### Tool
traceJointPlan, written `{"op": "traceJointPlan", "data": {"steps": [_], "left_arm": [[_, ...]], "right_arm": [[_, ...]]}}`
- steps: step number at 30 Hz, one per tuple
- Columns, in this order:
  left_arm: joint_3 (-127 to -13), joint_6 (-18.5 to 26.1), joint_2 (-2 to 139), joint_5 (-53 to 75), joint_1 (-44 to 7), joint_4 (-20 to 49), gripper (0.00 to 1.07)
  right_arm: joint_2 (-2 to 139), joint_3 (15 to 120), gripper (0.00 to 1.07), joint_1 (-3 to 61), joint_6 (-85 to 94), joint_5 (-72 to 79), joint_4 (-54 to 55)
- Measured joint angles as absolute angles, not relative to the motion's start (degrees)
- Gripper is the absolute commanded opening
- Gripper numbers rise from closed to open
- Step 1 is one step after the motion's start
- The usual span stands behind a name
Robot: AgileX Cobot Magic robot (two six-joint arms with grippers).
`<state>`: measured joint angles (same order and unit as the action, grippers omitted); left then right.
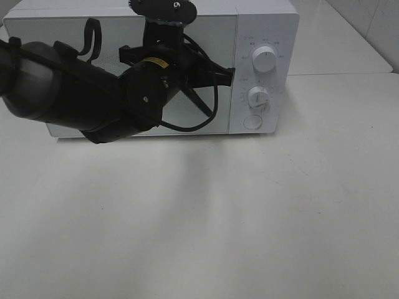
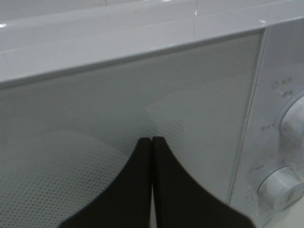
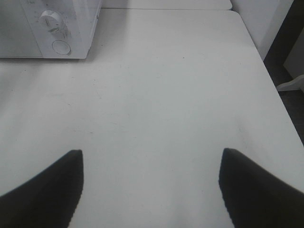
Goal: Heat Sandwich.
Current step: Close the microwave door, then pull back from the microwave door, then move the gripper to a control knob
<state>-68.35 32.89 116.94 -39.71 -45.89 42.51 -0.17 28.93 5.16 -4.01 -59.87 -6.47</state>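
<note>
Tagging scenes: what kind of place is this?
Likely a lab bench staged as a kitchen: white microwave with dials, plain white table, black robot arm in front of its door.

The left claw, its two black fingers pressed together, points at the closed door of the white microwave. Beside the door, an upper knob and a lower knob.
</note>
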Motion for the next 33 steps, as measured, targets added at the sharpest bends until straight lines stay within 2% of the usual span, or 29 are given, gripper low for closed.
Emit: {"op": "traceJointPlan", "data": {"steps": [8, 17, 27, 29, 31, 32, 33], "left_arm": [[-69.3, 34.2, 117.0, -36.7, -45.8, 42.9, 0.0], [-68.1, 36.2, 115.0, -36.9, -46.4, 46.2, 0.0], [-59.8, 36.6, 110.0, -35.9, -49.6, 47.5, 0.0], [-57.8, 36.6, 108.2, -30.8, -49.6, 47.6, 0.2], [-56.5, 36.6, 107.0, -26.5, -49.6, 47.7, 0.5], [-56.5, 36.6, 107.0, -26.5, -49.6, 47.7, 0.5], [-55.3, 36.7, 105.7, -22.7, -49.6, 47.7, 0.84]], "right_arm": [[-0.2, 28.9, 0.76, 5.2, -4.0, -59.9, -6.5], [-0.2, 28.9, 0.76, 5.2, -4.0, -59.9, -6.4], [-0.2, 28.9, 0.76, 5.2, -4.0, -59.9, -6.4], [-0.2, 28.9, 0.76, 5.2, -4.0, -59.9, -6.4], [-0.2, 28.9, 0.76, 5.2, -4.0, -59.9, -6.4], [-0.2, 28.9, 0.76, 5.2, -4.0, -59.9, -6.4], [-0.2, 28.9, 0.76, 5.2, -4.0, -59.9, -6.4]]}}
